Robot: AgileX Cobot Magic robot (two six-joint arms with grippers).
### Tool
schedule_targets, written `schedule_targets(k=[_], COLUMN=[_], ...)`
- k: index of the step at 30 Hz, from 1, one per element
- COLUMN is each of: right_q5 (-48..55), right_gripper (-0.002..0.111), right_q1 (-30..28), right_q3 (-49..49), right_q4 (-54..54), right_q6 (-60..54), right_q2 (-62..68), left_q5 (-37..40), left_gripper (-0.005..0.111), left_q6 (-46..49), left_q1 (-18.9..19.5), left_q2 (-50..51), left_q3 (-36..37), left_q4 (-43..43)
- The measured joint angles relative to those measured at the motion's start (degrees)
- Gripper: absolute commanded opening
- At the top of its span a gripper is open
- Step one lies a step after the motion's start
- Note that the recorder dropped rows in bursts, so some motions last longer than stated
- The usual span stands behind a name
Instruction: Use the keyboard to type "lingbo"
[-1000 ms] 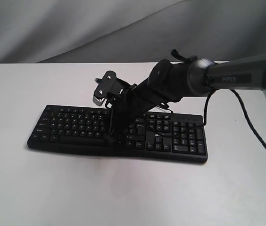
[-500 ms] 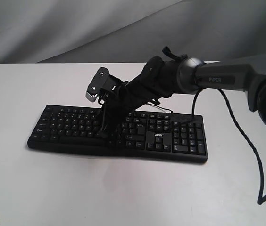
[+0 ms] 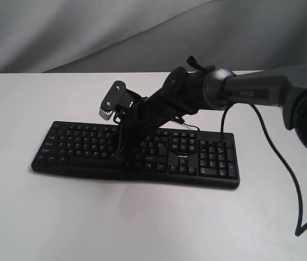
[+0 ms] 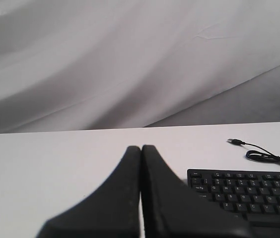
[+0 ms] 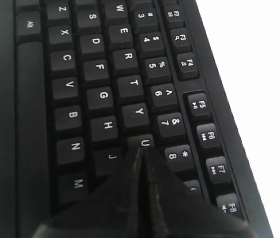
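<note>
The black keyboard (image 3: 77, 144) lies across the white table (image 3: 142, 217), number pad to the right. My right gripper (image 3: 118, 157) reaches in from the right and points down onto the middle of the letter keys, jaws shut with nothing between them. In the right wrist view the keyboard (image 5: 95, 74) fills most of the frame. There the shut right gripper (image 5: 141, 148) has its tips at the edge of the U key (image 5: 144, 141), beside J, and hides the keys behind. The left gripper (image 4: 141, 147) is shut and empty, off the end of the keyboard (image 4: 244, 191); the exterior view does not show it.
The keyboard's thin USB cable (image 4: 259, 154) lies loose on the table behind it. My right arm's black cable (image 3: 284, 163) hangs down at the right. A grey cloth backdrop (image 3: 88, 32) stands behind the table's far edge.
The right gripper has moved left along the letter keys since a second ago. In the last half second it has barely moved.
</note>
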Motion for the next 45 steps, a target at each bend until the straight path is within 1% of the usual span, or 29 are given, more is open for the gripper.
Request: schedule_targets(k=[21,26,34,45], right_q5=[-1.1,0.5,1.6,1.3], right_gripper=[0.0,0.0,0.0,0.0], right_q1=[0.0,1.1,4.6,4.9], right_q3=[0.0,0.0,0.0,0.0], right_q4=[-0.4,-0.5,-0.6,-1.5], right_q6=[0.1,0.1,0.1,0.9], right_q2=[0.2,-1.6,-1.8,-1.5], left_q5=[0.0,0.0,0.0,0.0], left_gripper=[0.001,0.001,0.001,0.001], left_q6=[0.0,0.0,0.0,0.0], left_q1=[0.0,0.0,0.0,0.0], left_q2=[0.0,0.0,0.0,0.0], left_q3=[0.0,0.0,0.0,0.0], left_q4=[0.0,0.0,0.0,0.0])
